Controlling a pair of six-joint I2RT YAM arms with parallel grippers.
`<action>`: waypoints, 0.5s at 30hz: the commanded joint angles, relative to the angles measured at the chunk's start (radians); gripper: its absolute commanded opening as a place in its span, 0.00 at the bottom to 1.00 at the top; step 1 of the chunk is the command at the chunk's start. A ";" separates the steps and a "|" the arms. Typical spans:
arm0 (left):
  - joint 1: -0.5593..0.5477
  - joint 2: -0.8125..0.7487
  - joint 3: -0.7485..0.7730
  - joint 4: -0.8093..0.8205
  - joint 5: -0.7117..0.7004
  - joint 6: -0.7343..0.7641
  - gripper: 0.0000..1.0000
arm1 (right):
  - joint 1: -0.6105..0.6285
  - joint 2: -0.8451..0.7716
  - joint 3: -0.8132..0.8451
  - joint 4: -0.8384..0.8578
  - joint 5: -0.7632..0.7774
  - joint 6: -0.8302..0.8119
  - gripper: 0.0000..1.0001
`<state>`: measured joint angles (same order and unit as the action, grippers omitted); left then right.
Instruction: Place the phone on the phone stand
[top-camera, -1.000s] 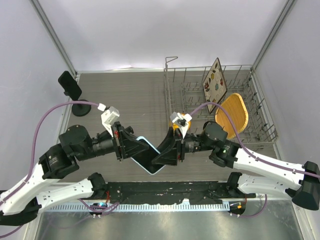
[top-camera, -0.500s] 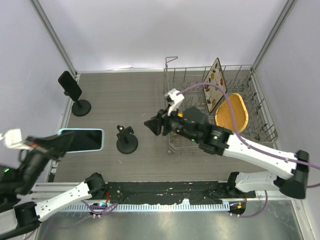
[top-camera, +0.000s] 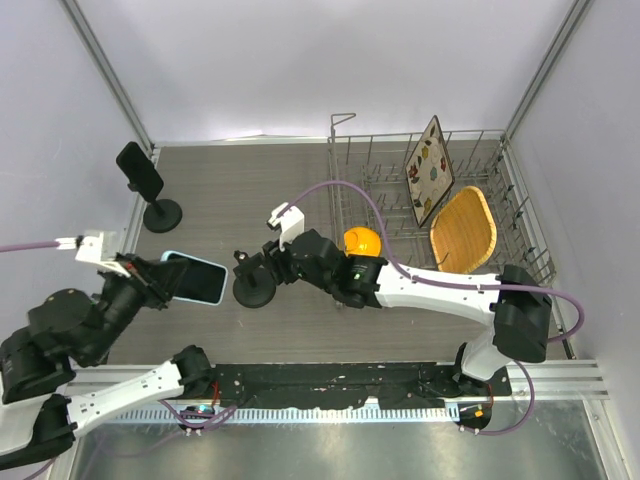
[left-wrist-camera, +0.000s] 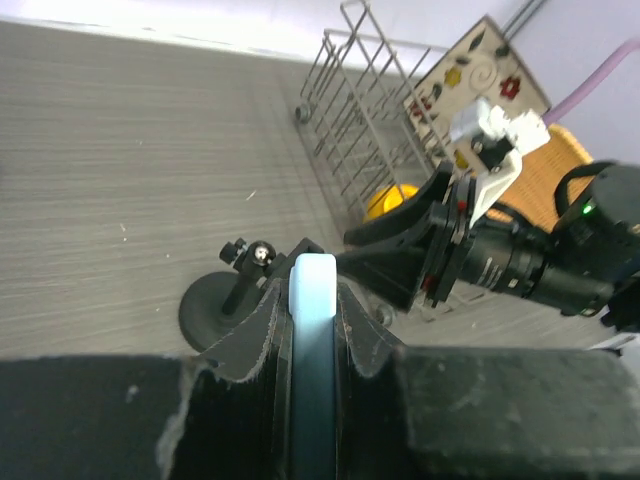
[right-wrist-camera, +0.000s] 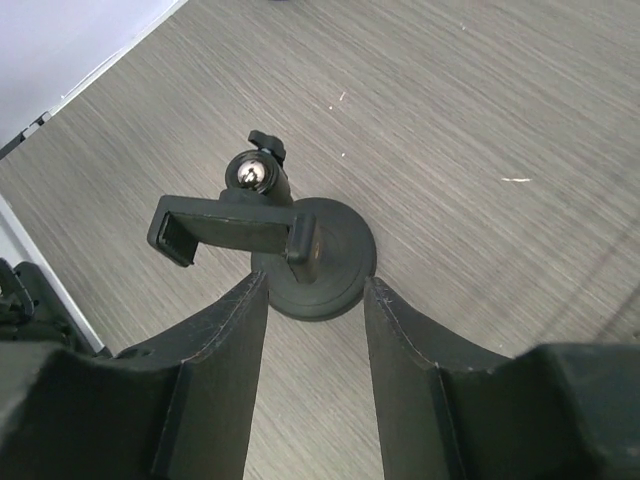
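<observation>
Black pads (left-wrist-camera: 255, 335) of the left gripper (left-wrist-camera: 313, 320) are clamped on the phone (left-wrist-camera: 314, 275). In the left wrist view the phone shows edge-on, a pale blue rim standing straight up between them. From above, the phone sits at the lower left of the frame with its dark screen facing up. It is gripped by its left end, off the table (top-camera: 270, 190), and its free end points right.

Just to the right of that free end is the stand (right-wrist-camera: 290, 250), on the table and apart from the phone. It has a round black base, a ball joint and a short clamp bar lying across the top.

The right gripper (right-wrist-camera: 315, 285) reaches in from the right of the top view with its jaws apart. Well above the table, the fingers are over the stand. I cannot tell whether they touch it.

Further right is a wire rack (top-camera: 350, 160) holding an orange cup (top-camera: 362, 240), a woven plate (top-camera: 463, 230) and a patterned board (top-camera: 430, 170). At the upper left a second stand (top-camera: 160, 213) holds a dark slab in its clamp.
</observation>
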<state>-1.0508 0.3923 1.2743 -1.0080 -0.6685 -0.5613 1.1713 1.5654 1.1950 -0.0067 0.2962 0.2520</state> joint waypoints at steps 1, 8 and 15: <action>0.000 0.029 -0.013 0.062 0.021 0.032 0.00 | 0.008 0.005 0.002 0.119 0.032 -0.040 0.49; 0.000 0.017 -0.026 0.082 0.004 0.058 0.00 | 0.008 0.045 0.011 0.148 -0.026 -0.053 0.50; 0.000 0.005 -0.024 0.048 -0.002 0.041 0.00 | 0.008 0.096 0.037 0.146 -0.034 -0.048 0.38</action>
<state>-1.0515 0.4068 1.2327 -1.0149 -0.6529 -0.5148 1.1755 1.6463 1.1942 0.0875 0.2661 0.2111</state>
